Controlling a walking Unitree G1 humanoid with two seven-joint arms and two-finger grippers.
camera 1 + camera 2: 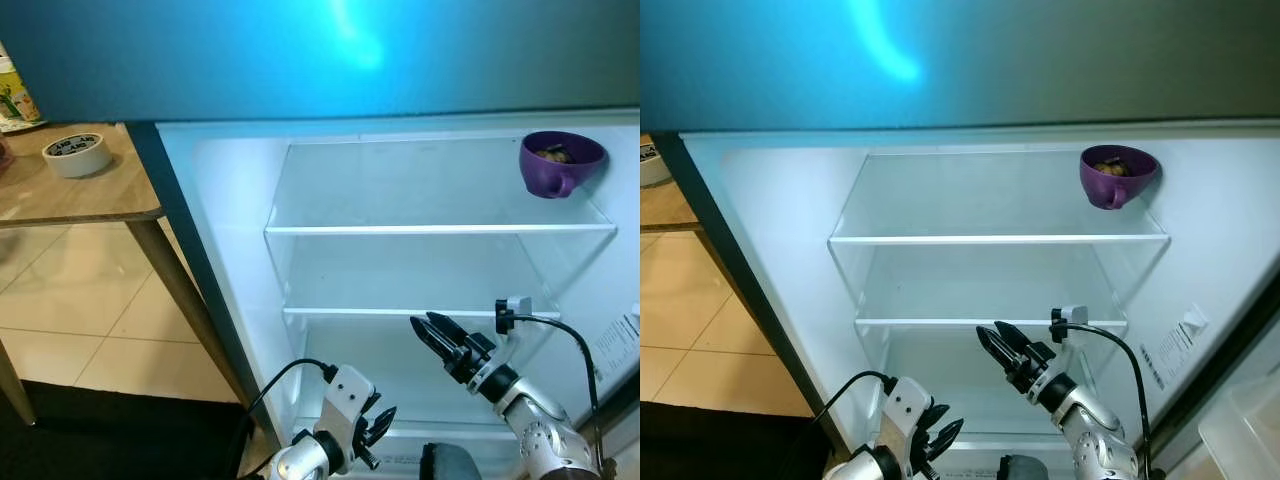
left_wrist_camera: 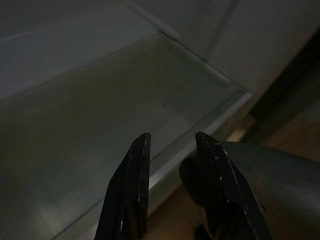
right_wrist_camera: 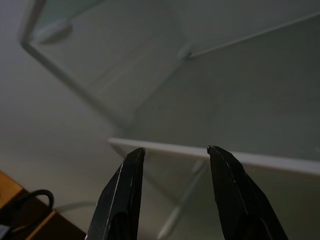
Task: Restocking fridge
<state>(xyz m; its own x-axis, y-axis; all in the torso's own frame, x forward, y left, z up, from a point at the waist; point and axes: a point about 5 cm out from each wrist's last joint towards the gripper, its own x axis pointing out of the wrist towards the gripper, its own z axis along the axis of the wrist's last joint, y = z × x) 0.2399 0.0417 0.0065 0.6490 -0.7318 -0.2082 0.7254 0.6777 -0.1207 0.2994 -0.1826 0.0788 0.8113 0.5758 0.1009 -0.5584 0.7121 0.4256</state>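
Note:
The open fridge [image 1: 230, 260] has two glass shelves. A purple cup [image 1: 558, 162] with something brown inside stands at the right end of the upper shelf [image 1: 420, 228]. My right gripper [image 1: 428, 330] is open and empty, raised in front of the lower shelf [image 1: 390, 312] and pointing up-left. In the right wrist view its fingers [image 3: 120, 195] frame that shelf's white front edge [image 3: 165, 148]. My left gripper [image 1: 378, 428] is open and empty, low near the fridge bottom. Its fingers [image 2: 131, 185] look down onto the bottom glass [image 2: 100, 130].
A wooden table [image 1: 90, 190] stands to the left of the fridge, with a roll of white tape [image 1: 77, 153] and a bottle [image 1: 15, 95] on it. Tiled floor [image 1: 90, 310] and a dark mat [image 1: 110, 430] lie below. A label [image 1: 1175, 340] marks the right inner wall.

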